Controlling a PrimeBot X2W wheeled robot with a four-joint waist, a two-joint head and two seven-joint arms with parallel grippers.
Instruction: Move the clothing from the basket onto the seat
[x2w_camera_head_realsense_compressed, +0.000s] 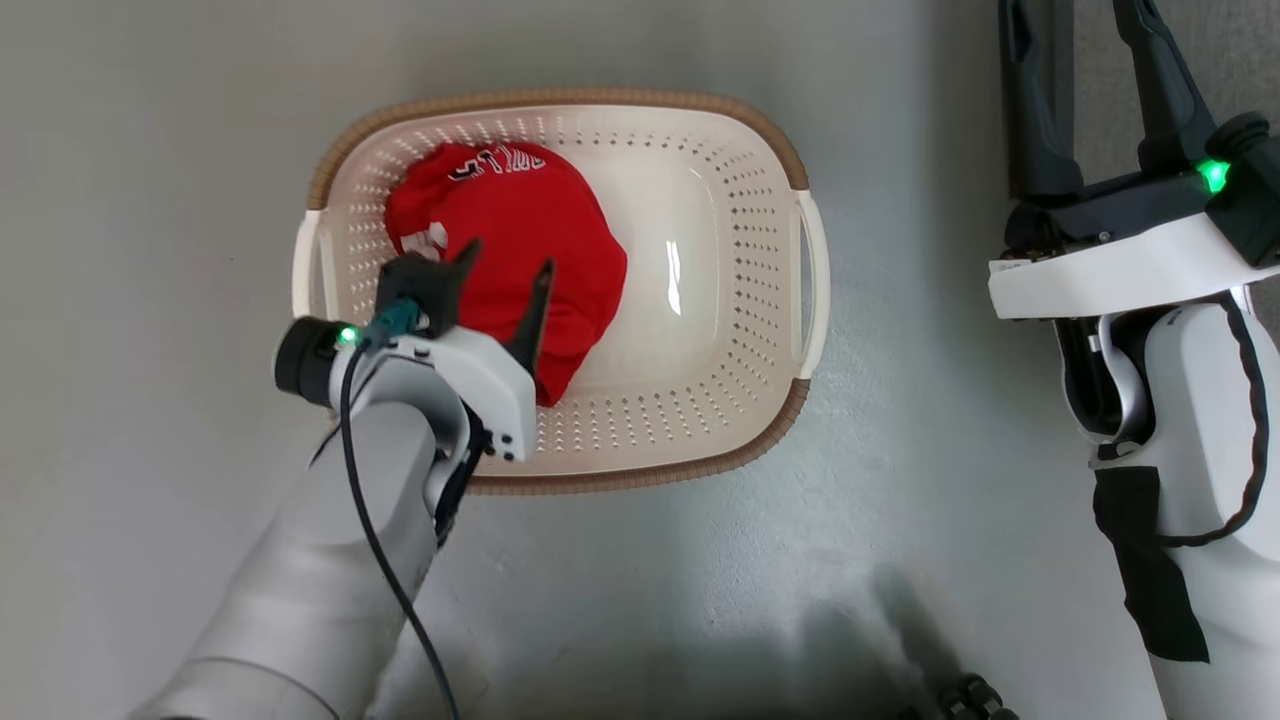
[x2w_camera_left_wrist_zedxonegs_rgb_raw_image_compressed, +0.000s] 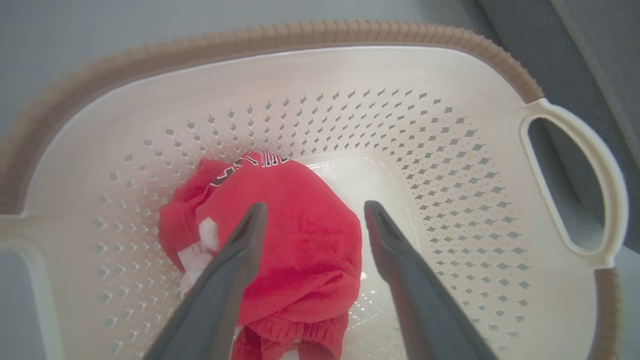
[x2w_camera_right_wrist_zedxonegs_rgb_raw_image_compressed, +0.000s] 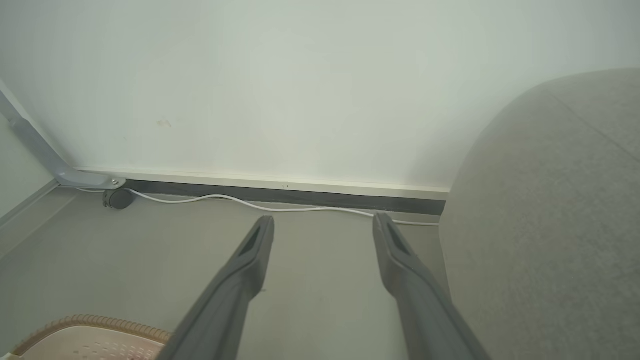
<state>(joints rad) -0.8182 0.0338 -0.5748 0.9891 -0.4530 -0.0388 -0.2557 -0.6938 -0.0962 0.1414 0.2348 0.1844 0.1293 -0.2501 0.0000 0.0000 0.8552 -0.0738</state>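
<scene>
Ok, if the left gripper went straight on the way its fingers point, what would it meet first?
Most likely the red clothing: the left gripper, jaws open, points down into the basket with the heap straight ahead of it. How near the fabric it already is cannot be told from these views.

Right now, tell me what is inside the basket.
A bunched red garment with dark lettering lies in the left half of the basket; the rest of its base is bare. Anything beneath the fabric is covered.

Basket (x2w_camera_head_realsense_compressed: 700, 400): glossy perforated cream plastic, brown woven-look rim. Clothing (x2w_camera_head_realsense_compressed: 530, 230): soft matt red fabric. Seat (x2w_camera_right_wrist_zedxonegs_rgb_raw_image_compressed: 550, 225): grey matt upholstery cloth.
</scene>
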